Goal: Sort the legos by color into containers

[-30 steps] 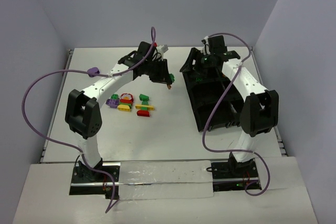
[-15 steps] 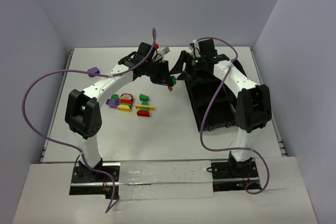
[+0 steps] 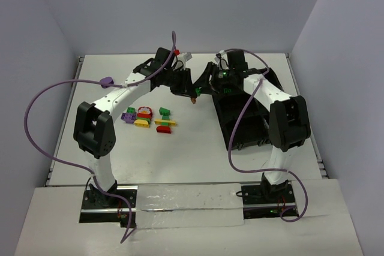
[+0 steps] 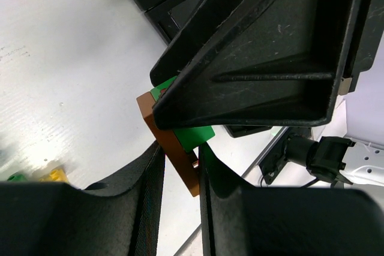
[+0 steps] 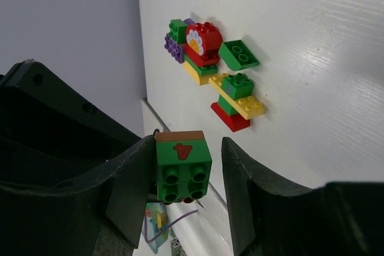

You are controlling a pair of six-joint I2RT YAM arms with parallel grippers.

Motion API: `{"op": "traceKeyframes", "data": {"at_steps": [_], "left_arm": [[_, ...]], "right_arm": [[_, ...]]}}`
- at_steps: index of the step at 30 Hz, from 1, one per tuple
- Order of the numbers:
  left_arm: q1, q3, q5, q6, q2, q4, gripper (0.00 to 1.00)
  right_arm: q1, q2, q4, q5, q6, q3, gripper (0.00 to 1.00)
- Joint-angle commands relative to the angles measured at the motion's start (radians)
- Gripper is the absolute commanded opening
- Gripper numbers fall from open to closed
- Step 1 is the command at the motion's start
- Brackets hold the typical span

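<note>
My left gripper [image 3: 192, 91] is shut on a brown plate [image 4: 175, 151] with a green brick [image 4: 193, 136] stuck to it, held above the table left of the black tray [image 3: 221, 119]. My right gripper [image 3: 204, 84] is open around that green brick [image 5: 183, 169]. One finger [image 5: 129, 184] touches the brick and the other [image 5: 240, 184] stands apart. The brown plate [image 5: 179, 136] shows behind the brick. The other legos lie in a loose pile [image 3: 149, 118], red, yellow, green and purple, also in the right wrist view [image 5: 213, 73].
The tray's compartments are partly hidden by the right arm [image 3: 282, 115]. Purple cables [image 3: 36, 118] loop over the table's left side. The table's left edge [image 3: 66, 124] runs near the pile.
My right gripper has swung left from over the tray's far end to the brick held by my left gripper. The left gripper has stayed nearly still.
</note>
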Motion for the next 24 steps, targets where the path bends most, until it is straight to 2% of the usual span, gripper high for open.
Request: {"op": "traceKeyframes", "data": {"at_steps": [1,3,4,7,9,12,13,16,21,24], "left_arm": [[0.021,0.022,0.021,0.02,-0.056,0.054,0.0],[0.022,0.024,0.02,0.023,-0.054,0.053,0.0],[0.022,0.025,0.019,0.025,-0.051,0.051,0.0],[0.022,0.023,0.015,0.028,-0.047,0.049,0.0],[0.022,0.02,0.013,0.029,-0.049,0.05,0.0],[0.022,0.014,0.007,0.028,-0.052,0.052,0.0],[0.022,0.016,0.004,0.027,-0.051,0.05,0.04],[0.028,0.035,-0.005,0.009,-0.028,0.02,0.21],[0.032,0.045,0.024,0.011,-0.004,0.006,0.35],[0.031,0.036,0.027,0.018,-0.008,0.009,0.52]], "right_arm": [[-0.008,-0.057,0.079,-0.06,0.055,-0.036,0.51],[-0.009,-0.064,0.087,-0.064,0.061,-0.039,0.49],[-0.009,-0.07,0.091,-0.064,0.064,-0.042,0.42],[-0.009,-0.081,0.097,-0.062,0.076,-0.045,0.14],[-0.011,-0.086,0.094,-0.059,0.078,-0.044,0.01],[-0.011,-0.087,0.09,-0.053,0.076,-0.041,0.0],[-0.011,-0.088,0.083,-0.047,0.072,-0.038,0.0],[-0.011,-0.097,0.049,-0.02,0.051,-0.028,0.0],[-0.009,-0.117,0.011,0.021,0.027,-0.024,0.0],[-0.012,-0.129,-0.002,0.049,0.023,-0.029,0.0]]}}
